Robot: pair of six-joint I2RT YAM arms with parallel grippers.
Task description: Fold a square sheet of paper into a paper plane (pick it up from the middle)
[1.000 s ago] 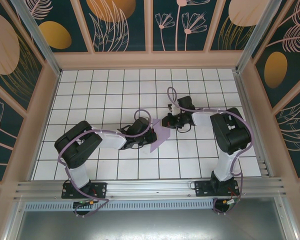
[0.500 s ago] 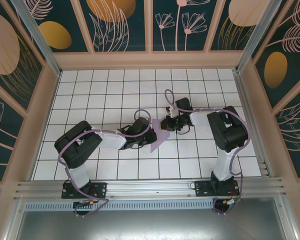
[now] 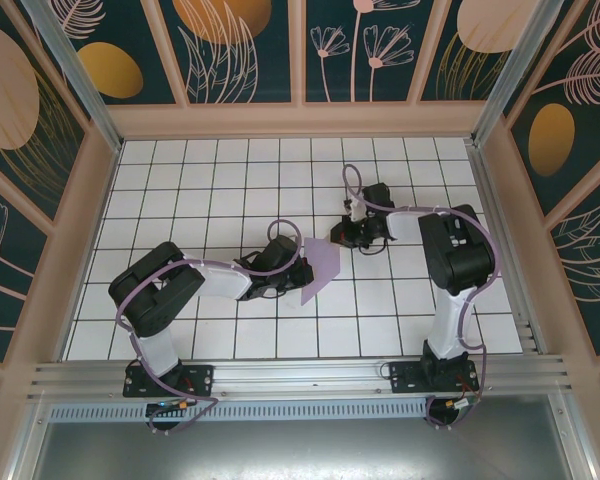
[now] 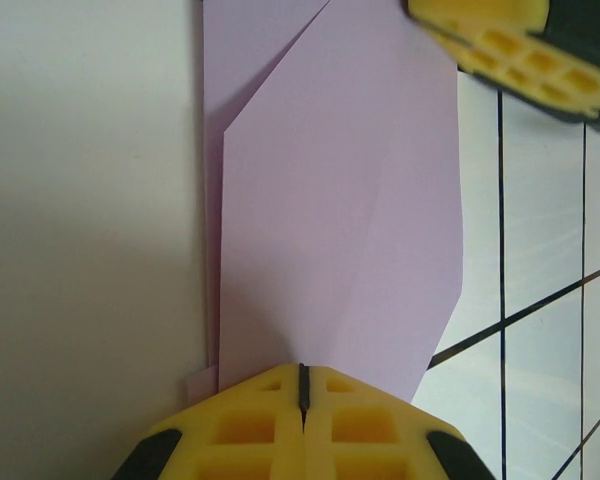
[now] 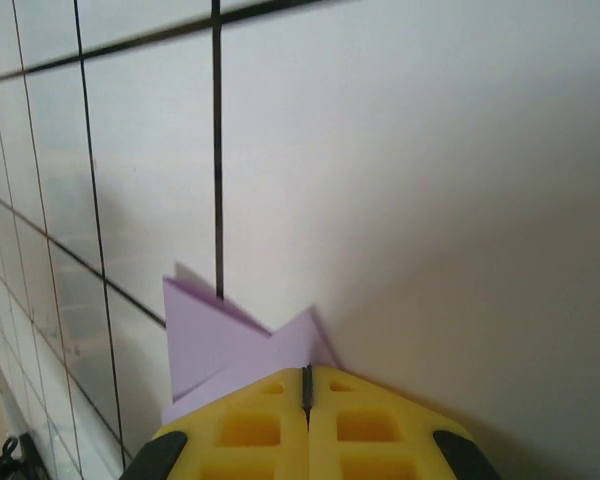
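The left end effector (image 4: 302, 372) is clenched. Its yellow fingers (image 4: 240, 420) meet with only a thin seam between them, and they pinch the near edge of the sheet of paper (image 4: 340, 220). The pale lavender sheet is already folded: a diagonal crease runs down it, and overlapping layers show along its left side.

The right end effector (image 5: 306, 375) is clenched too, its yellow fingers pressed together at a pointed corner of the same sheet. A second folded flap sticks out just beside that corner.

From above, the sheet spans the gap between the two end effectors near the middle of the white tiled worktop (image 3: 200, 190). The left one grips its left edge and the right one is at its upper right corner. Whether the paper rests on the tiles or hangs clear of them cannot be told.

Both arms reach inward from their bases at the near edge — lavender cables loop along each.
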